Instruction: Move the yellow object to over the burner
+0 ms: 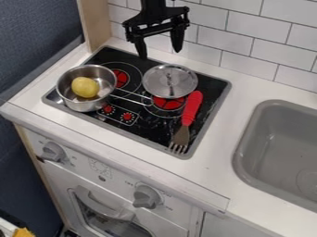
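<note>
Gripper: while I hang above the cooktop's back edge, my gripper (161,53) is spread wide, w/ nothing btwn its tips.
Yellow object: sits in the metal pot (69,102), yellow object (85,87) well apart from me.
Pot: at the cooktop's L front corner, handle pointing R.
Lid: silver lid (167,85), partly over the R burner (167,103).
Fork: red-handled fork (192,107), tines twd the front edge.
Sink: grey sink (278,157), R side of the table (213,169).
</note>
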`<state>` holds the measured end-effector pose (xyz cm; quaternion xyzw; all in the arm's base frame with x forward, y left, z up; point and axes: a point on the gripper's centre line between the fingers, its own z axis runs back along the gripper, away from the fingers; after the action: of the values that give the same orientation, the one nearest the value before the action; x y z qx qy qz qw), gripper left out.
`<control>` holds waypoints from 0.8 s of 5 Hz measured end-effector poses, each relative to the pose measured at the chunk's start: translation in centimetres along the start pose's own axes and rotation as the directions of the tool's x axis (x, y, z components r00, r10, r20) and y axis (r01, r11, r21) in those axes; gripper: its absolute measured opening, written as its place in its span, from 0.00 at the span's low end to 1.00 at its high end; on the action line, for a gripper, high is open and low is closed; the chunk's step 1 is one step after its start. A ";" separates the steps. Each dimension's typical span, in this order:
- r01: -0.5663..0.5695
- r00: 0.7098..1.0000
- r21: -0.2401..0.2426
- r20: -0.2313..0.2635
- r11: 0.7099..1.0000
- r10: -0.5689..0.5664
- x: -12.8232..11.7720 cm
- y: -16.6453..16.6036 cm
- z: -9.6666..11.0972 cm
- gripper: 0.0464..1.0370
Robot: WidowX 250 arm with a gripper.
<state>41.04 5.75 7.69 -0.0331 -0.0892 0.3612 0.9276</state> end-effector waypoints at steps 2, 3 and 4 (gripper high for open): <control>-0.110 0.994 0.006 -0.030 0.994 0.110 -0.8 2.1 -1.5 0.96; -0.217 0.976 -0.020 0.019 0.976 0.217 0.0 4.5 0.7 0.96; -0.303 0.951 -0.018 0.058 0.953 0.304 -0.6 6.2 1.7 0.96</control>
<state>36.21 9.92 8.50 -0.0396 -0.1123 0.4998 0.8579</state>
